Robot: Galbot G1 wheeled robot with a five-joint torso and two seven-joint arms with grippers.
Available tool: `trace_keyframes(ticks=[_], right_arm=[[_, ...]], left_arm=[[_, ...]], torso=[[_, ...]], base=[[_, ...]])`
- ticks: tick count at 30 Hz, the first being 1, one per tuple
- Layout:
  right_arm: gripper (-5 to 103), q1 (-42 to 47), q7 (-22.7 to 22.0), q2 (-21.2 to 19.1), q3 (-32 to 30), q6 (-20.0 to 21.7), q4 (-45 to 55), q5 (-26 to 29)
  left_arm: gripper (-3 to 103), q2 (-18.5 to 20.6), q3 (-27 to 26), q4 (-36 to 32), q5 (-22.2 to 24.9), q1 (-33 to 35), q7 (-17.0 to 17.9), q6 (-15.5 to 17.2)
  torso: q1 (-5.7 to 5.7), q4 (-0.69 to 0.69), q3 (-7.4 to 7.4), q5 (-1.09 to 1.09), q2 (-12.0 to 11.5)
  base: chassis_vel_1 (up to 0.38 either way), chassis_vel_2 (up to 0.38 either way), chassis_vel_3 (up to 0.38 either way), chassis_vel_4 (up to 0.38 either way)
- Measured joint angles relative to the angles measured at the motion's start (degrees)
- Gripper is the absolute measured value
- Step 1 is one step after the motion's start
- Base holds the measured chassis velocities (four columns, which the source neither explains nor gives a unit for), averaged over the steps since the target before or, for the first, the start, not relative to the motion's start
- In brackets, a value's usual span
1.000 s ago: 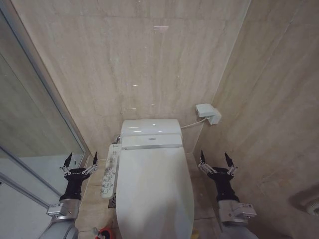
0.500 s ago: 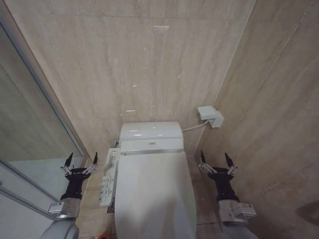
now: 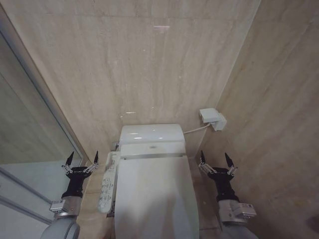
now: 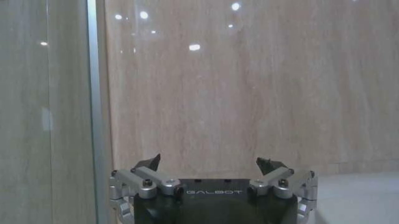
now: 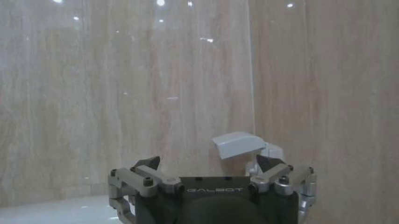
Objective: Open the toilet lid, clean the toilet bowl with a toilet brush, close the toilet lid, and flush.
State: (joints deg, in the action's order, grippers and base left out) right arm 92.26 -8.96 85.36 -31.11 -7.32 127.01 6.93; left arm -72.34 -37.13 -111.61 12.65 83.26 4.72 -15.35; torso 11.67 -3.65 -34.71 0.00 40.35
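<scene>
Left tool (image 3: 80, 160) and right tool (image 3: 215, 159), fingers apart, flank the toilet lid (image 3: 154, 196).

Toilet lid (image 3: 155, 196): one
Tank cover (image 3: 151, 133): one
Button panel (image 3: 107, 181): one
White wall box (image 3: 213, 118): one
Grippers: two, left gripper (image 3: 80, 160) and right gripper (image 3: 215, 160)
Glass shower partition (image 3: 30, 134): one

We see beige stone-patterned walls (image 3: 164, 64) meeting in a corner on our right, their gloss catching small spots of ceiling light – a glass partition (image 3: 27, 129) with a metal frame (image 3: 47, 99) runs along our left, and a white wall box (image 3: 213, 118) with a cable sits low near the corner
</scene>
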Motion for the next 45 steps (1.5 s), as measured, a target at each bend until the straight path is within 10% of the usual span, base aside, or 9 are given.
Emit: trace_keyframes(ticks=[32,45], right_arm=[[100,0.02,0.00,0.00,0.00,-0.01,-0.01,0.00],[100,0.02,0.00,0.00,0.00,0.00,0.00,0.00]], left_arm=[[100,0.79,0.49,2.96,0.41,-2.37,-0.66,0.91],[100,7.01,6.38,14.85,8.81,-13.74,-0.98,2.54]], torso=[[-0.06,-0.02,0.02,0.00,0.02],[-0.04,0.00,0.01,0.00,0.01]], base=[[-0.017,0.020,0.022,-0.025],[0.000,0.000,0.000,0.000]])
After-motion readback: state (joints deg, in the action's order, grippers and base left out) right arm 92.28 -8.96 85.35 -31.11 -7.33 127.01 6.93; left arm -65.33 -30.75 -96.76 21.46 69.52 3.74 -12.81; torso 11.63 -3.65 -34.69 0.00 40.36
